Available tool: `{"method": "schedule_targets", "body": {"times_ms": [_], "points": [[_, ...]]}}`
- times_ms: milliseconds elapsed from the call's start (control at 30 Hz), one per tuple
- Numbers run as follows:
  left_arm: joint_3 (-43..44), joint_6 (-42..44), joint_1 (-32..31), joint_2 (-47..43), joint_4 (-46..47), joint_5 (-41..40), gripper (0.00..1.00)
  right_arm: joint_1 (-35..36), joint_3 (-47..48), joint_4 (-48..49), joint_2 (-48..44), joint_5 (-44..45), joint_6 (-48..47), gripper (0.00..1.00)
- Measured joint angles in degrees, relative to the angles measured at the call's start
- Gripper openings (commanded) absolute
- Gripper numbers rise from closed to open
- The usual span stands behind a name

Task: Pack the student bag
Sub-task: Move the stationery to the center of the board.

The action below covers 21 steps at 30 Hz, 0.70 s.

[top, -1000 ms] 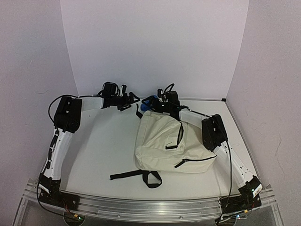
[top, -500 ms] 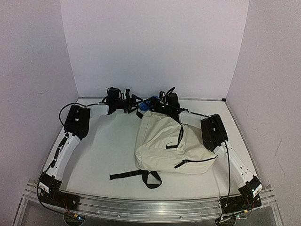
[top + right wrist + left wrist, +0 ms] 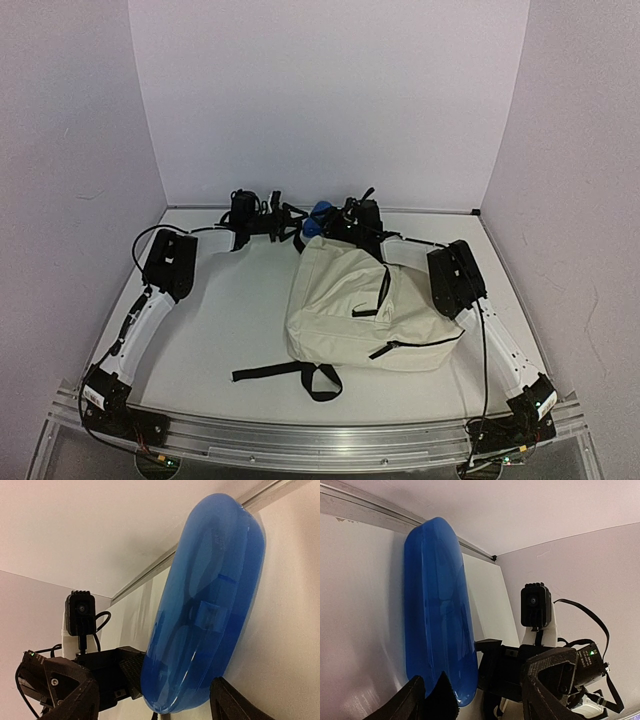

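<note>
**BOTH TOOLS AT BLUE CASE; STUDENT BAG ON NEAR SIDE**

The student bag (image 3: 345,310) lies flat on the desk (image 3: 230,310), right of centre, straps toward the near edge; its far edge sits just beside the right tool (image 3: 155,692). The blue case (image 3: 205,605) rests at the far edge of the desk, one end near the back wall (image 3: 330,100), between the two tools. The left tool (image 3: 472,690) faces it from the left, the right tool from the right; each has jaws apart astride the case, neither clamped on it. From the case, the bag lies toward the near edge; the right arm is nearer the bag; judged requirement: secure the case, then carry it nearward.
</note>
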Motion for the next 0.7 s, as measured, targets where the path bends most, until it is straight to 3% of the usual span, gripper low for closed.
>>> {"method": "schedule_targets", "body": {"times_ms": [333,700], "points": [[-0.2,-0.9,-0.6,0.0,1.6,0.3,0.61,-0.5,2.2,-2.2,1.3,-0.1,1.3,0.44],[-14.1,0.8,-0.6,-6.3,7.0,0.0,0.58,-1.2,0.4,-2.3,1.0,-7.4,-2.6,0.37]]}}
